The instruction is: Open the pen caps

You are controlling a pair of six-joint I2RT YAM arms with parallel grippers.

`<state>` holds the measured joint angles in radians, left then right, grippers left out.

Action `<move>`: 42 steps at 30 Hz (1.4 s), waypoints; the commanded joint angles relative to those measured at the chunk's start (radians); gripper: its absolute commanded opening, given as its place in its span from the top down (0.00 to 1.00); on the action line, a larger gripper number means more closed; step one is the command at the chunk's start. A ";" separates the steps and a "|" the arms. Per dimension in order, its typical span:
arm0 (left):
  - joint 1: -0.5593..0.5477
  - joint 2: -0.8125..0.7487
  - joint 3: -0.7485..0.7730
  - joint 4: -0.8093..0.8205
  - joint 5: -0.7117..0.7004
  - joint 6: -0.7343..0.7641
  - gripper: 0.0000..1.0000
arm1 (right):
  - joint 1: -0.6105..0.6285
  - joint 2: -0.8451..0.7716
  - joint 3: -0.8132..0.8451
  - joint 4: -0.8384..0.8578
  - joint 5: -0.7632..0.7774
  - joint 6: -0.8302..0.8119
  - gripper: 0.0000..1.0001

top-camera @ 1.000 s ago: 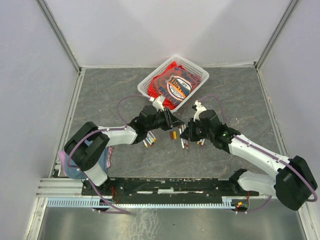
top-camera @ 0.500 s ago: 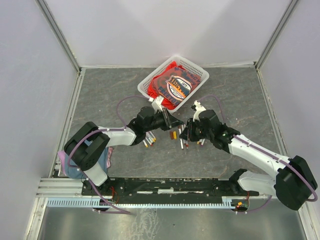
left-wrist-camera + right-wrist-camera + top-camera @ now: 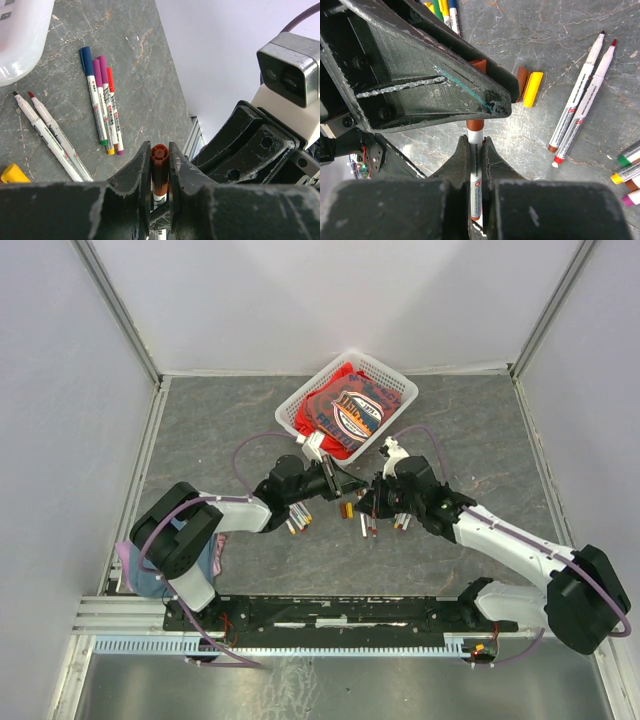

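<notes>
The brown cap (image 3: 159, 175), a short stubby plastic sleeve, sits on the end of a thin white pen barrel (image 3: 475, 150). Pen and cap are held off the table (image 3: 200, 440) just on the arm-base side of the white basket (image 3: 386, 371). The left gripper (image 3: 159, 149) has its fingers pressed together on the cap, pinching it across its sides with the cap's round end showing between the tips. The right gripper (image 3: 475, 142) is likewise closed on the barrel, clamping it just behind the cap, so the two grips stand nose to nose along one pen. The cap is probably very light, stiff and smooth, and seated by friction alone. It is best held across the middle of its length, as here, and drawn straight along the pen's axis, since a sideways pull could lever the slim barrel round between the pads. The likelier fault is slipping, not breakage. A loose brown cap (image 3: 522, 82) and a yellow cap (image 3: 533, 89) lie touching on the table, slightly farther from the basket than the held pen. Two uncapped pens (image 3: 582, 117) lie side by side near them. Four pens that appear capped (image 3: 104, 105) — one blue, two purple and one red at the top — lie together, also on the side of the basket facing the arm bases.
</notes>
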<state>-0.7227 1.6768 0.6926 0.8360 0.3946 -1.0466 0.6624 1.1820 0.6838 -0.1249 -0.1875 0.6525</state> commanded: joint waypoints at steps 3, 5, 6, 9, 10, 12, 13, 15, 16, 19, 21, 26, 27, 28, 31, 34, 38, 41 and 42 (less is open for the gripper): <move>0.008 -0.011 0.026 0.018 -0.115 -0.018 0.97 | 0.002 0.057 0.056 -0.024 0.072 -0.045 0.99; 0.001 -0.026 0.067 -0.080 -0.206 0.027 0.97 | 0.005 0.091 0.082 -0.083 0.114 -0.066 0.99; -0.005 -0.033 0.099 -0.129 -0.257 0.049 0.97 | 0.007 0.105 0.091 -0.108 0.134 -0.077 0.99; -0.021 -0.048 0.176 -0.279 -0.404 0.122 0.97 | 0.020 0.119 0.101 -0.147 0.188 -0.088 0.99; -0.023 -0.049 0.192 -0.319 -0.450 0.131 0.97 | 0.024 0.121 0.103 -0.158 0.208 -0.089 0.99; -0.027 -0.052 0.207 -0.340 -0.515 0.140 0.97 | 0.030 0.126 0.108 -0.179 0.243 -0.090 0.99; -0.031 -0.052 0.212 -0.344 -0.549 0.147 0.97 | 0.032 0.130 0.110 -0.189 0.257 -0.091 0.99; -0.038 -0.054 0.217 -0.347 -0.585 0.168 0.97 | 0.036 0.139 0.115 -0.201 0.270 -0.093 0.99; -0.041 -0.055 0.217 -0.340 -0.589 0.177 0.97 | 0.037 0.139 0.115 -0.201 0.268 -0.092 0.99; -0.041 -0.058 0.176 -0.233 -0.559 0.216 0.97 | 0.036 0.123 0.096 -0.167 0.213 -0.078 0.99; -0.038 -0.061 0.139 -0.138 -0.509 0.243 0.97 | 0.034 0.098 0.070 -0.108 0.139 -0.059 0.99; 0.023 -0.046 0.023 0.130 -0.327 0.213 0.97 | -0.020 0.030 -0.007 0.066 -0.100 0.012 0.99; 0.040 -0.038 0.009 0.170 -0.290 0.189 0.97 | -0.037 0.017 -0.020 0.097 -0.139 0.026 0.99; 0.054 -0.029 -0.003 0.207 -0.254 0.171 0.97 | -0.054 0.004 -0.033 0.124 -0.176 0.041 0.99; 0.074 -0.009 -0.025 0.308 -0.170 0.147 0.97 | -0.106 -0.019 -0.064 0.187 -0.255 0.069 0.99; 0.075 -0.008 -0.018 0.317 -0.133 0.152 0.97 | -0.133 -0.030 -0.085 0.229 -0.304 0.080 0.99; 0.083 -0.019 -0.005 0.244 -0.166 0.152 0.97 | -0.136 -0.039 -0.092 0.213 -0.299 0.061 0.99; 0.088 -0.035 0.005 0.142 -0.251 0.116 0.97 | -0.130 -0.037 -0.075 0.127 -0.218 0.003 0.99; 0.088 -0.046 0.017 0.077 -0.285 0.105 0.97 | -0.123 -0.037 -0.065 0.084 -0.177 -0.022 0.99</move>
<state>-0.6998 1.6638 0.6758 1.0134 0.3141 -0.9443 0.5388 1.1732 0.6121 0.1322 -0.4252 0.6811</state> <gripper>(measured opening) 0.209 0.054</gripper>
